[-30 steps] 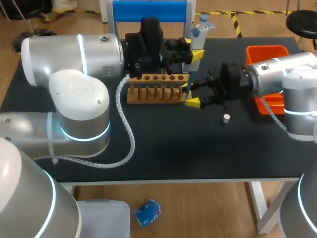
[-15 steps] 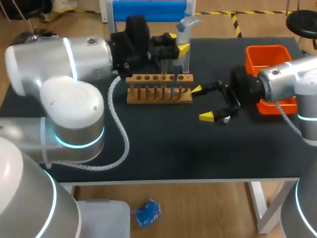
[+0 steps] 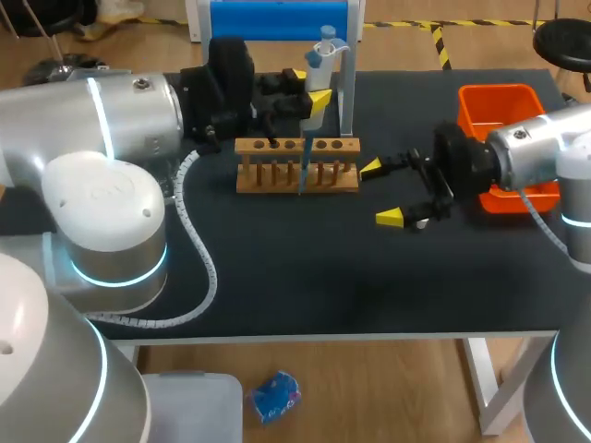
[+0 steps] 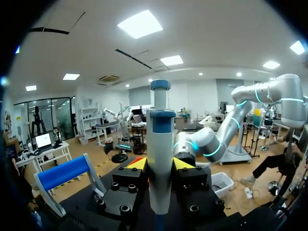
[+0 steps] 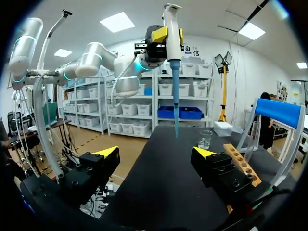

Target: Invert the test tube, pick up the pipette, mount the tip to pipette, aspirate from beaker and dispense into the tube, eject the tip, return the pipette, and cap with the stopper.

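My left gripper (image 3: 308,86) is shut on a white and blue pipette (image 3: 320,53) and holds it upright above the wooden tube rack (image 3: 295,164). Its long blue tip (image 3: 304,166) hangs down in front of the rack. In the left wrist view the pipette (image 4: 160,159) stands clamped in the left gripper (image 4: 160,166). My right gripper (image 3: 380,194) is open wide, right of the rack, well above the table. A small white stopper (image 3: 422,222) lies by its lower finger. The right wrist view shows the right gripper (image 5: 155,153) empty, the pipette (image 5: 172,29) high ahead and a clear beaker (image 5: 205,138) beyond.
An orange bin (image 3: 499,100) sits at the back right, partly behind my right arm. A blue-topped stand (image 3: 277,20) and an upright post (image 3: 350,83) rise behind the rack. The rack (image 5: 242,163) lies beside my right gripper in the right wrist view.
My left arm carried the pipette leftward, away from the post, to above the rack. My right gripper opened wide and drew back to the right, away from the rack's end.
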Tool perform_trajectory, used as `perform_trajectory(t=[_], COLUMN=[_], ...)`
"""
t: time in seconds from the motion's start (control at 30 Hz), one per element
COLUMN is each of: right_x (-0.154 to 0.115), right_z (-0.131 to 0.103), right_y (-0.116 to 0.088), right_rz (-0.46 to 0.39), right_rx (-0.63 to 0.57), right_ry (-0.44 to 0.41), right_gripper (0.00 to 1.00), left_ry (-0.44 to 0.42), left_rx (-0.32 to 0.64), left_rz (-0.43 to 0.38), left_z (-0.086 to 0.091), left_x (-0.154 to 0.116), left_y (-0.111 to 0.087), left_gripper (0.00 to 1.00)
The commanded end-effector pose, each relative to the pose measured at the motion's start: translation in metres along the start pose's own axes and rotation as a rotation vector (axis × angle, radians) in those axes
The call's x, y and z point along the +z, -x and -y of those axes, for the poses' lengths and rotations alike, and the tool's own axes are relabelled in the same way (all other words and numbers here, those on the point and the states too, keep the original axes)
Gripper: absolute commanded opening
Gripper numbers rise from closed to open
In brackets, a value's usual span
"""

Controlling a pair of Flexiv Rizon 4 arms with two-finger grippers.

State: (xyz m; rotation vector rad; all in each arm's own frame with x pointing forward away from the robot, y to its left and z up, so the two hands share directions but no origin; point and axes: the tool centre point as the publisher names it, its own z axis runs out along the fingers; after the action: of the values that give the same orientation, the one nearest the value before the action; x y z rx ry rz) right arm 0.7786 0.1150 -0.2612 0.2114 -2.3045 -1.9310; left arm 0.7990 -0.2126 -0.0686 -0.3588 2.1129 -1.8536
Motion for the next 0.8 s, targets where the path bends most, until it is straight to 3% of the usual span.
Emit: perform_trajectory(t=[0.03, 0.13, 0.33, 0.5, 0.8], right_x=[-0.001, -0.001, 0.029, 0.057, 0.106], right_z=[-0.001, -0.001, 0.001, -0.002, -0.002], right_y=[0.000, 0.000, 0.010, 0.017, 0.030], right_rz=[0.000, 0.000, 0.055, 0.111, 0.176], right_rx=[0.000, 0.000, 0.004, -0.010, -0.034], right_ry=[-0.002, -0.002, -0.080, -0.080, -0.106], right_gripper=[1.00, 1.00, 1.00, 1.00, 1.00], left_ry=[0.001, -0.027, -0.071, -0.095, -0.074], left_rx=[0.000, -0.023, -0.047, -0.031, 0.003], left_rz=[-0.005, -0.017, -0.067, -0.096, -0.049], left_z=[0.001, -0.001, -0.001, -0.002, -0.017], left_x=[-0.003, -0.009, -0.047, -0.080, -0.130], left_y=[0.001, 0.011, 0.028, 0.041, 0.072], left_gripper=[0.00, 0.00, 0.00, 0.00, 0.00])
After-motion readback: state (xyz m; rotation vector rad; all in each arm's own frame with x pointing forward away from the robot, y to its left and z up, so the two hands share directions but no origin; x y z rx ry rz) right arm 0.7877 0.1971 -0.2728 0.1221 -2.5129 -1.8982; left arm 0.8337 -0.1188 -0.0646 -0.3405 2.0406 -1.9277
